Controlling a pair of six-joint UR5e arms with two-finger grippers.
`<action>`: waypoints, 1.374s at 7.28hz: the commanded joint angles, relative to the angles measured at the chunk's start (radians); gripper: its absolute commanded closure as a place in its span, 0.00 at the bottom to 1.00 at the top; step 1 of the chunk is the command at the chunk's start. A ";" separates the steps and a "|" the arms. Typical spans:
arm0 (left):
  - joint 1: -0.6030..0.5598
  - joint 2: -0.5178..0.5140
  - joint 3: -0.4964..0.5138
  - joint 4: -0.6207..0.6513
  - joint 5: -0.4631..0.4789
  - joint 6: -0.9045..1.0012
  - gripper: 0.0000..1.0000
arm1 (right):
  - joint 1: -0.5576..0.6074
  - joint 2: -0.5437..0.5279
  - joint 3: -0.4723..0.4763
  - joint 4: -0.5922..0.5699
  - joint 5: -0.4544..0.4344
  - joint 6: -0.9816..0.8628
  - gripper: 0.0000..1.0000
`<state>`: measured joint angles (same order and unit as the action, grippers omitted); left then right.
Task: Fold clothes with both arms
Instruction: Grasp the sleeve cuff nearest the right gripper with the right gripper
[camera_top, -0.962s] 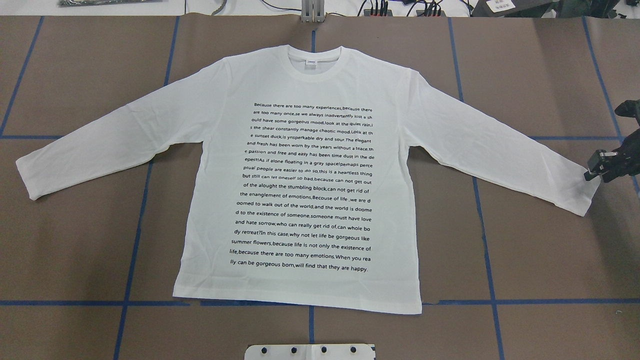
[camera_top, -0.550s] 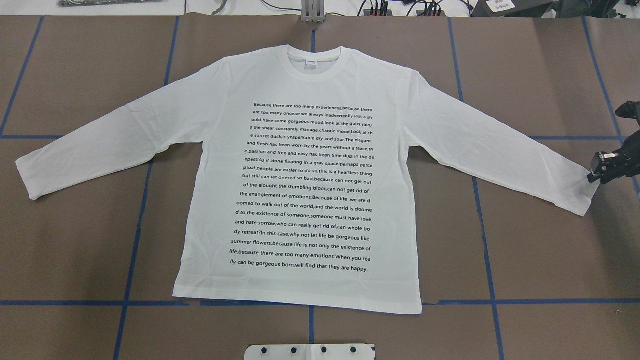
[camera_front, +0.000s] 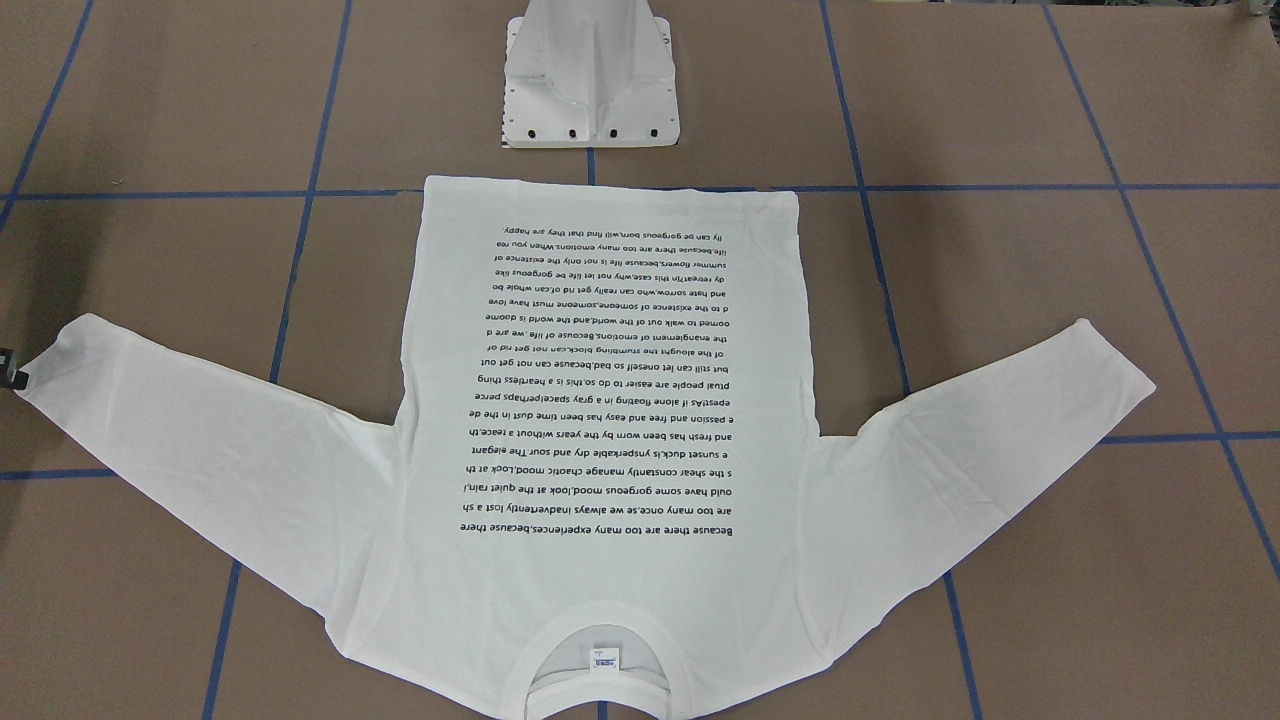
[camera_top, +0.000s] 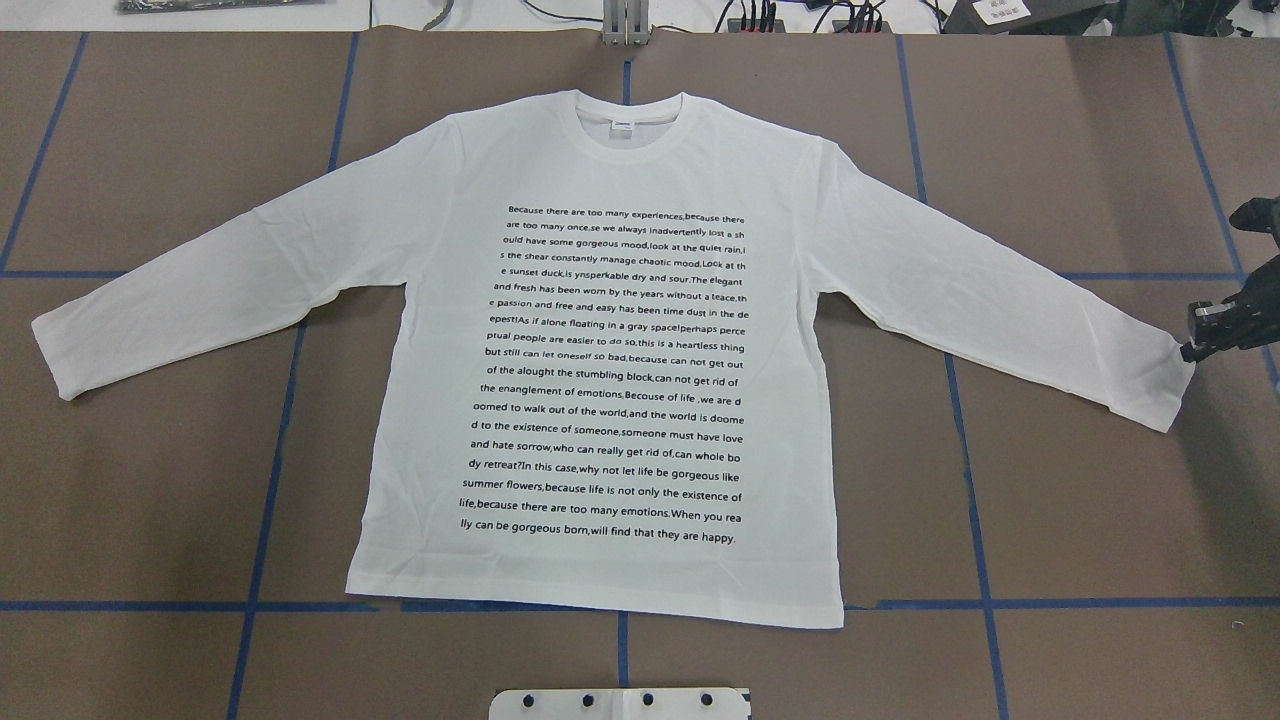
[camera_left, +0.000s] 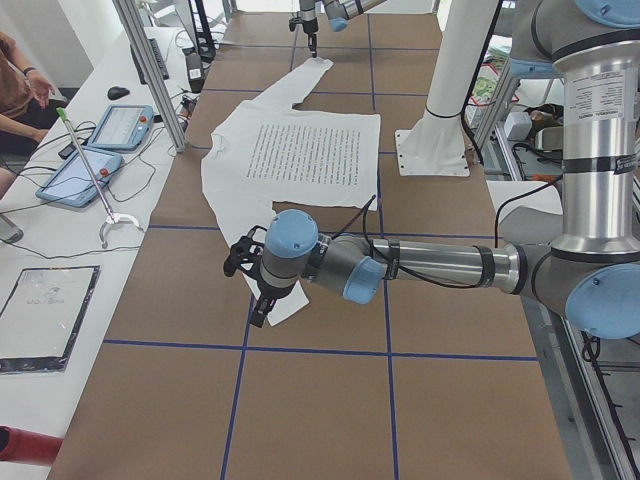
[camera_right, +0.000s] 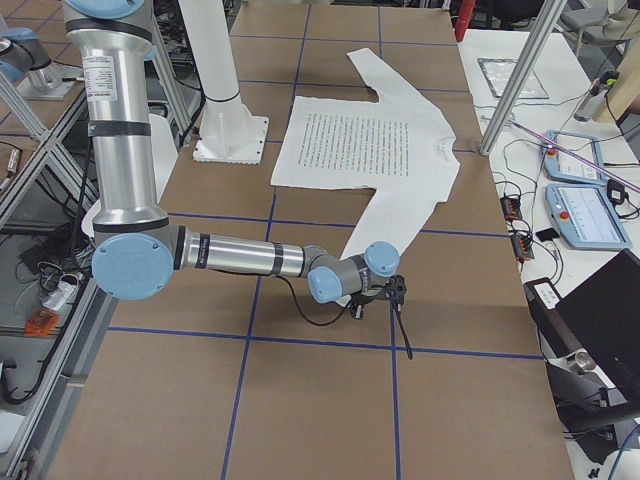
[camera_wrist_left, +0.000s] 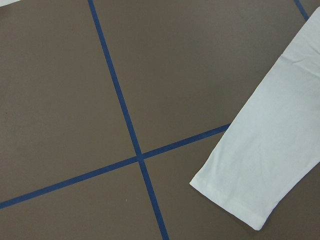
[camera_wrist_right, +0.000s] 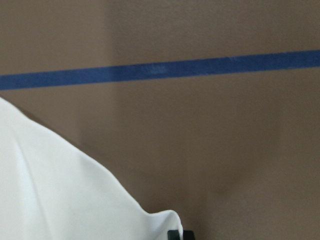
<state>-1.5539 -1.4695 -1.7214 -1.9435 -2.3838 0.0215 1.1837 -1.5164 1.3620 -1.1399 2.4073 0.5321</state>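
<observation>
The white long-sleeved T-shirt (camera_top: 620, 350) lies flat and face up on the brown table, sleeves spread; it also shows in the front-facing view (camera_front: 600, 400). My right gripper (camera_top: 1186, 350) is low on the table at the upper corner of the right sleeve cuff (camera_top: 1165, 390). In the right wrist view a peak of cloth (camera_wrist_right: 150, 220) rises to a black fingertip (camera_wrist_right: 180, 235), so the gripper looks shut on it. My left gripper (camera_left: 255, 305) hovers by the left sleeve cuff (camera_wrist_left: 250, 185). It shows only in the side view, so I cannot tell its state.
The white pedestal base (camera_front: 592, 80) stands just behind the shirt's hem. Blue tape lines (camera_top: 270, 400) grid the table. A bench with tablets (camera_left: 100, 140) and an aluminium post (camera_right: 510, 90) run along the far side, where an operator (camera_left: 20, 80) sits.
My right gripper has shifted a little to the right along the cuff's corner and looks narrower. The shirt has hardly moved.
</observation>
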 joint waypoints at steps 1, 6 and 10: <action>0.000 0.000 -0.007 0.000 -0.001 -0.002 0.00 | 0.023 -0.005 0.119 -0.017 0.086 0.058 1.00; -0.002 0.000 -0.035 -0.002 -0.031 0.000 0.00 | -0.149 0.353 0.243 -0.056 0.037 0.824 1.00; -0.002 0.000 -0.076 -0.002 -0.031 0.000 0.00 | -0.415 0.921 -0.086 -0.095 -0.364 1.247 1.00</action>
<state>-1.5554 -1.4696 -1.7860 -1.9450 -2.4144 0.0230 0.8434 -0.7803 1.3879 -1.2333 2.1453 1.6665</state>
